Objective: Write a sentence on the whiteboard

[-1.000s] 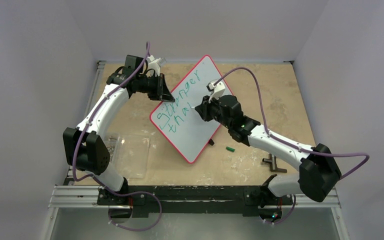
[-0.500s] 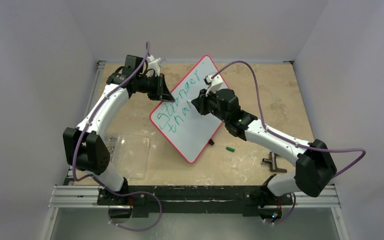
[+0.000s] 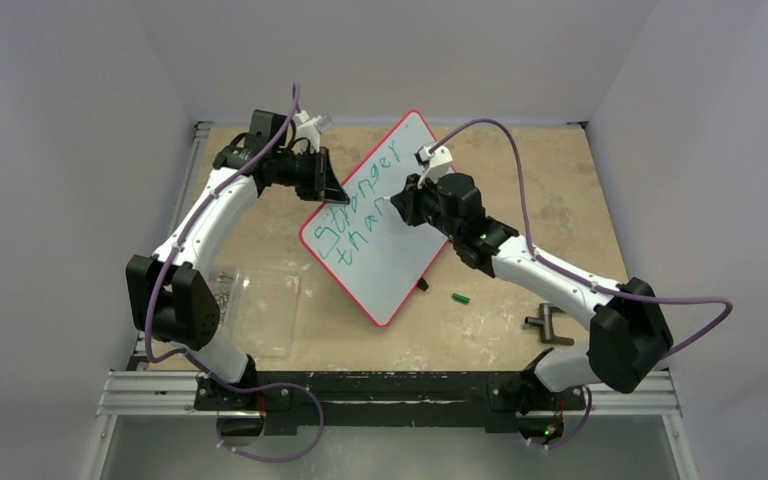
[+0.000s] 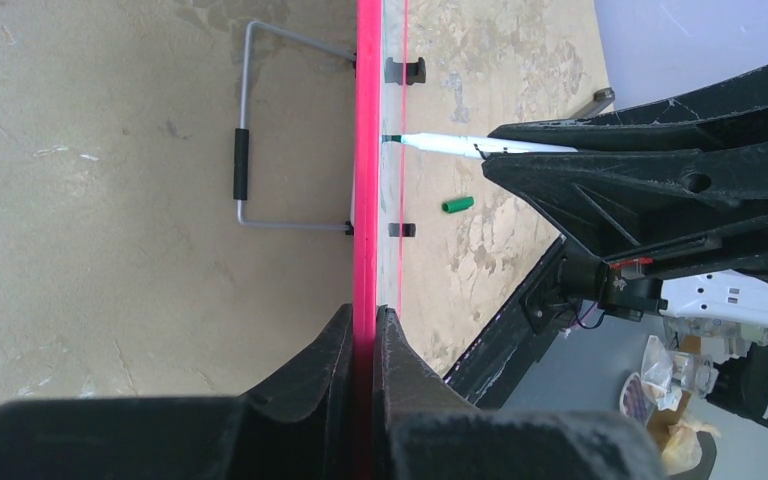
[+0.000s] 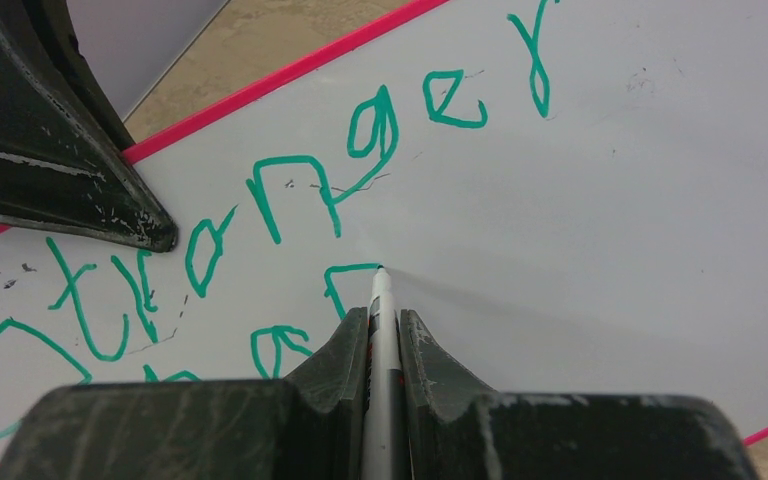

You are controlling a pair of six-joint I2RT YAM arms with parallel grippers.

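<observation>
The whiteboard (image 3: 405, 265), white with a thin red rim, stands tilted on the table. My left gripper (image 3: 332, 190) is shut on its upper left rim (image 4: 367, 150), one finger on each side (image 4: 365, 312). The sentence (image 3: 355, 215) is in green: a first line reading "Stronger" (image 5: 300, 180), and under it a second line starting "tha" plus a part-drawn letter. My right gripper (image 3: 400, 208) is shut on a white marker (image 5: 380, 295). The marker's tip touches the board at the end of that newest stroke. The marker (image 4: 460, 145) meets the board face in the left wrist view too.
A green marker cap (image 3: 461, 298) lies on the table right of the board. A clear plastic sheet (image 3: 265, 310) lies at the near left. A dark metal tool (image 3: 545, 328) lies at the near right. A wire stand (image 4: 243, 165) sticks out behind the board.
My right gripper has moved the marker along the second line, and a further green stroke has appeared after "tha". The left gripper and the board have stayed put.
</observation>
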